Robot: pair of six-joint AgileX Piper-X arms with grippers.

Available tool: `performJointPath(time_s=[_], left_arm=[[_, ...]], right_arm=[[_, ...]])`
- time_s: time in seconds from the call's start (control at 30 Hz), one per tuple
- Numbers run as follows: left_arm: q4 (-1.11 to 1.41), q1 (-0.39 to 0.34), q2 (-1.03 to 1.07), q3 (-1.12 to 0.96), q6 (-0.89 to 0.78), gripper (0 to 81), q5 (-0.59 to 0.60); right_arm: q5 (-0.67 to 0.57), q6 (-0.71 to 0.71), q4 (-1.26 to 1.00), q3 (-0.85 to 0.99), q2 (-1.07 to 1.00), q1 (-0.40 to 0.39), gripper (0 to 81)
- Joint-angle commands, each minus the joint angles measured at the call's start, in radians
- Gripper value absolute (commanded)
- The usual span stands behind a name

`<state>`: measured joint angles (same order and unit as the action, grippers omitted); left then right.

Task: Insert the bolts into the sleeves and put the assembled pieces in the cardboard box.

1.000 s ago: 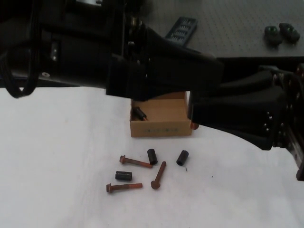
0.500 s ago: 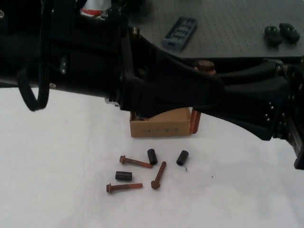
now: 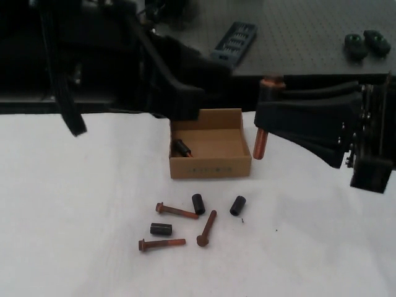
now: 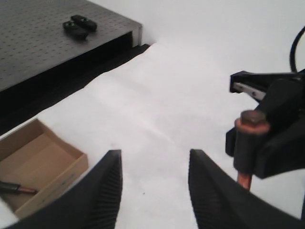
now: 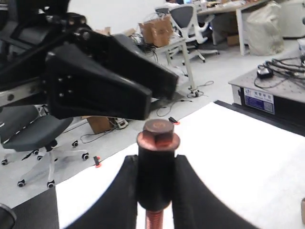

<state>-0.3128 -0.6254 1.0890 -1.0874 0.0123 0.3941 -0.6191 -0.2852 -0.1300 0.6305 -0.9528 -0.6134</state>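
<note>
My right gripper (image 3: pixel 262 119) is shut on a black sleeve with a copper bolt (image 3: pixel 260 143) through it, held upright just right of the cardboard box (image 3: pixel 210 167). The right wrist view shows the sleeve (image 5: pixel 156 177) pinched between both fingers, bolt head on top. My left gripper (image 4: pixel 155 160) is open and holds nothing; it hangs left of and above the box (image 4: pixel 71 172), behind its back left corner in the high view (image 3: pixel 185 104). One assembled piece (image 3: pixel 181 147) lies in the box. Three loose bolts (image 3: pixel 176 211) and three loose sleeves (image 3: pixel 198 203) lie on the white cloth in front.
A raised grey perforated plate (image 3: pixel 309 37) runs along the back, with a blue-grey rack (image 3: pixel 235 38) and two dark knobs (image 3: pixel 366 43) on it. White cloth (image 3: pixel 74 216) spreads left and right of the loose parts.
The left arm has drawn back to the left and no longer covers the box. The right gripper with its bolt and sleeve has come out into plain sight beside the box.
</note>
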Motion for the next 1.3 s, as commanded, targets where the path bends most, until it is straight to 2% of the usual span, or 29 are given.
performJointPath(time_s=[0.0,0.13,0.33,0.7,0.9,1.1,1.27], left_arm=[[-0.081,0.055,-0.026,-0.003,0.017,31.4,-0.044],[-0.175,0.082,-0.032,-0.003,0.024,31.4,-0.042],[-0.203,0.083,-0.044,-0.003,0.045,31.4,-0.049],[-0.218,0.148,-0.044,-0.003,0.055,31.2,-0.044],[-0.218,0.177,-0.044,0.0,0.078,26.0,-0.017],[-0.201,0.187,-0.072,0.13,0.076,26.0,-0.016],[-0.09,0.187,-0.126,0.268,0.038,26.0,-0.016]], right_arm=[[0.015,-0.033,0.033,0.046,-0.03,0.027,2.9],[0.012,-0.037,0.112,0.147,-0.14,0.066,2.9],[0.01,-0.082,0.272,0.357,-0.343,0.111,2.9],[0.048,-0.064,0.547,0.729,-0.681,0.115,2.9],[0.1,-0.005,0.658,0.892,-0.841,0.115,2.9],[0.116,0.02,0.738,1.04,-0.996,0.115,2.9],[0.131,0.04,0.755,1.144,-1.115,0.115,2.9]])
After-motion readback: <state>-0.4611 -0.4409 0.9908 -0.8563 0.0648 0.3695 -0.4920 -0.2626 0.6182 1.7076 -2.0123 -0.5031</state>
